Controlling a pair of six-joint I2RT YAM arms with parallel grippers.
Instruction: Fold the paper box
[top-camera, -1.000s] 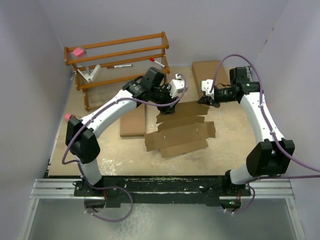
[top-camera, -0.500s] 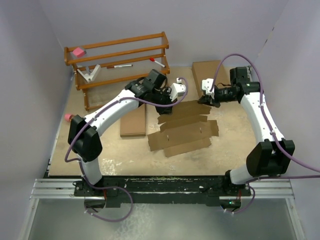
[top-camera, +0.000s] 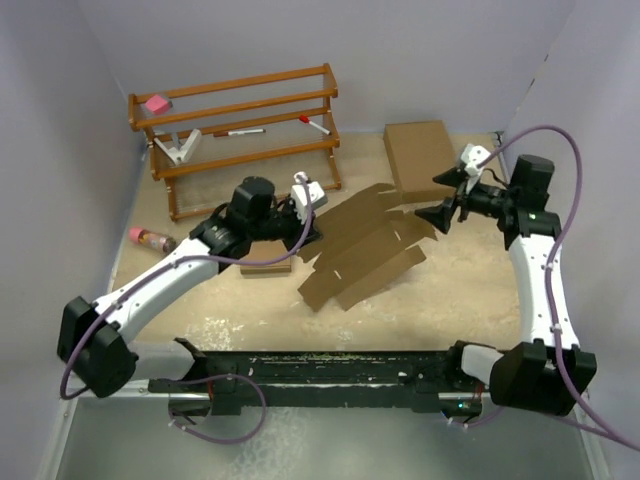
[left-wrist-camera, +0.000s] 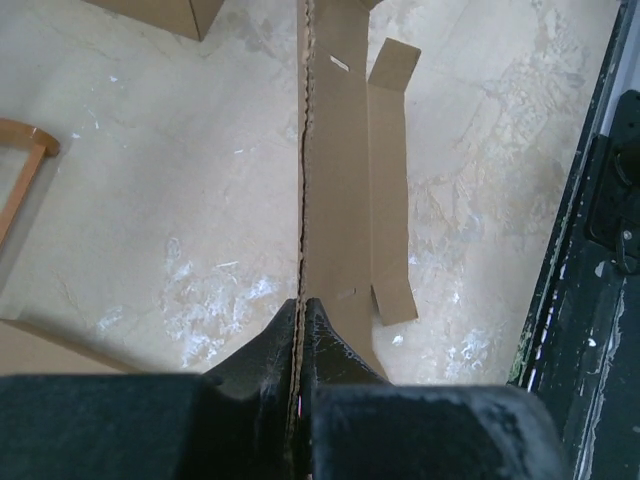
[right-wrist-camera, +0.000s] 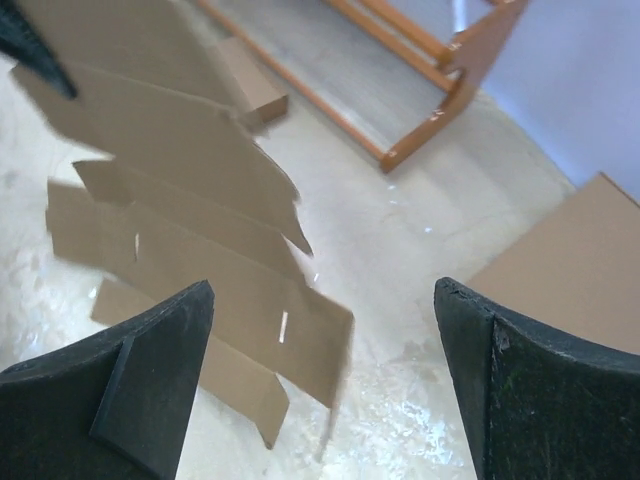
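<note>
The paper box (top-camera: 365, 248) is an unfolded brown cardboard blank with slots and flaps, lifted at its left side and slanting across the middle of the table. My left gripper (top-camera: 306, 232) is shut on its left edge. In the left wrist view the jaws (left-wrist-camera: 300, 312) pinch the sheet (left-wrist-camera: 340, 180), which runs away edge-on. My right gripper (top-camera: 437, 197) stands open just right of the blank, touching nothing. In the right wrist view its fingers (right-wrist-camera: 150, 380) are spread wide, with the blank (right-wrist-camera: 180, 170) ahead to the left.
A wooden rack (top-camera: 240, 120) with small items stands at the back left. A flat brown box (top-camera: 420, 155) lies at the back right, and another brown box (top-camera: 265, 262) below the left arm. A pink-capped bottle (top-camera: 150, 240) lies at the left. A black rail (top-camera: 330, 375) runs along the near edge.
My left gripper has shut on the blank's left edge and drawn back to the left, tilting and turning the sheet. My right gripper has opened, let go of the blank and moved right.
</note>
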